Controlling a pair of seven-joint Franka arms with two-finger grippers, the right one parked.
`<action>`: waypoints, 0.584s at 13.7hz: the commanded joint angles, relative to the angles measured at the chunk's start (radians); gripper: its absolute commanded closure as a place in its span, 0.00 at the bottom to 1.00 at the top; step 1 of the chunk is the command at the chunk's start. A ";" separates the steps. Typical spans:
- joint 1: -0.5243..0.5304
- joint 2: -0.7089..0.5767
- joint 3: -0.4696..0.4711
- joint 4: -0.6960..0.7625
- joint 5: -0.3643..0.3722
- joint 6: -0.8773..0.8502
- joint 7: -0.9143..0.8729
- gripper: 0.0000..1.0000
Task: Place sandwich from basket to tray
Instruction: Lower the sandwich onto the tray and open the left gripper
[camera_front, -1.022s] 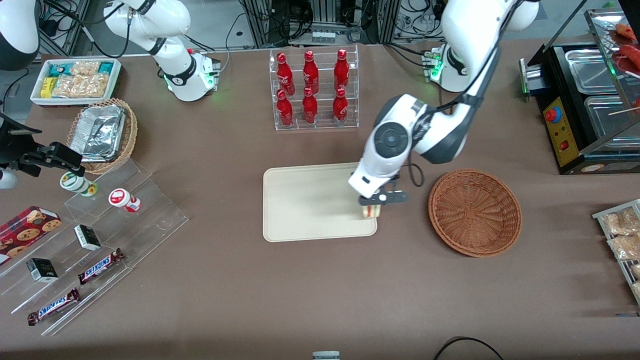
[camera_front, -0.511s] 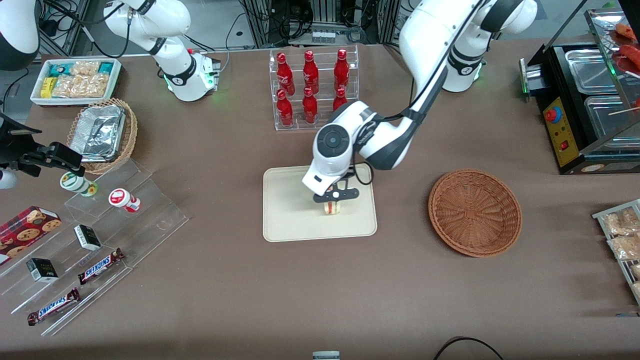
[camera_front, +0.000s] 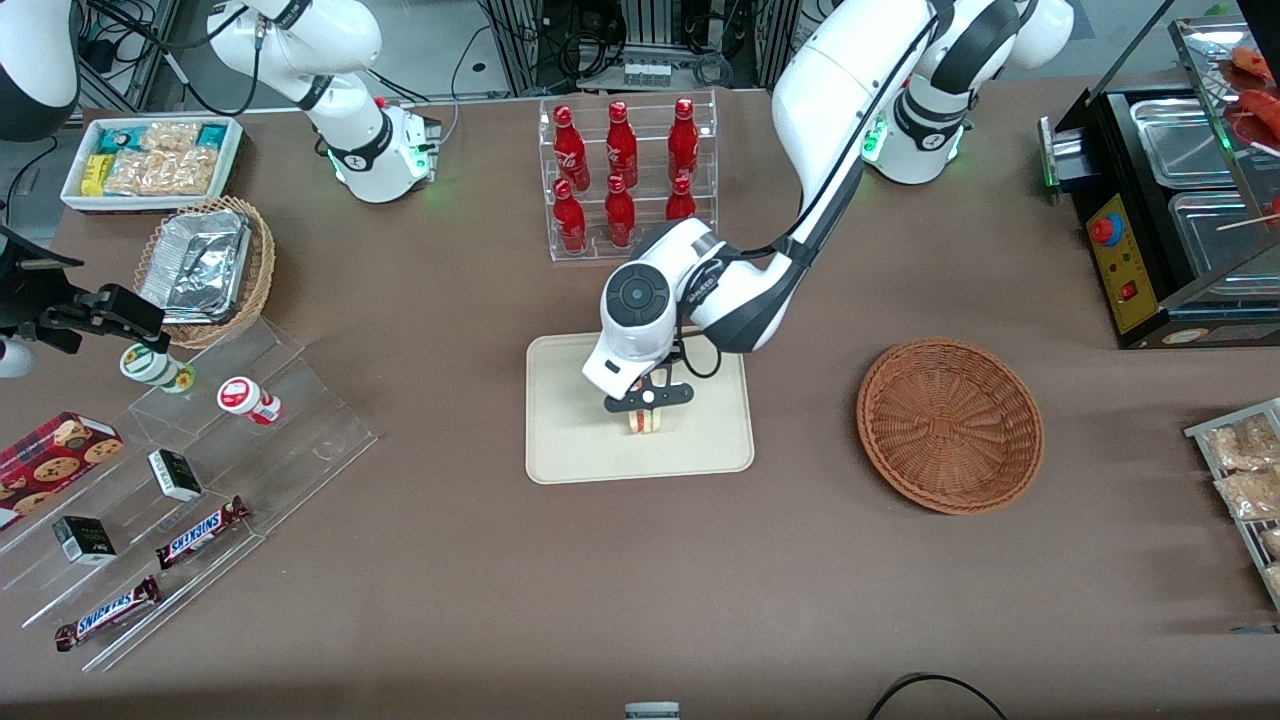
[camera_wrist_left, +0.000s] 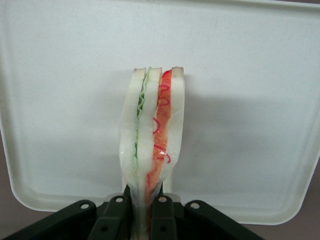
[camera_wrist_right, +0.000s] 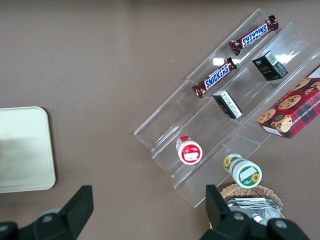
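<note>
- The gripper (camera_front: 647, 398) hangs over the middle of the tray (camera_front: 560, 450), its fingers (camera_wrist_left: 120, 212) pinched narrowly on the sandwich (camera_front: 645, 419), which stands on edge between them with the cut side facing the wrist camera.
- In the wrist view the sandwich (camera_wrist_left: 152, 150) shows three pale bread slices with a green layer between one pair and a red-orange layer between the other; the tray (camera_wrist_left: 250, 100) fills the background, so the wedge is over it rather than near its rim.
- Whether the lower edge already touches the tray cannot be told from these views.
- The basket (camera_front: 950, 425) sits on the table toward the working arm's end, well apart from the tray, and holds nothing.
- Handling, as a judgement: the wedge looks light and soft (the slices seem to pinch together where the fingers close on them), so it should need little force, and a hard squeeze may well crush it or push the filling out.
- The best hold seems to be across the flat bread faces, as here, near one end so the layers stay stacked; gripping along the cut side would likely split them.
- Standing on edge it looks tippy, so it may well fall onto a face once let go, which should do no harm on a flat tray.
</note>
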 joint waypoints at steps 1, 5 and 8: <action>-0.013 0.024 0.013 0.037 -0.013 0.005 -0.019 1.00; -0.013 0.041 0.013 0.036 -0.022 0.012 -0.062 1.00; -0.013 0.050 0.013 0.036 -0.041 0.022 -0.065 0.43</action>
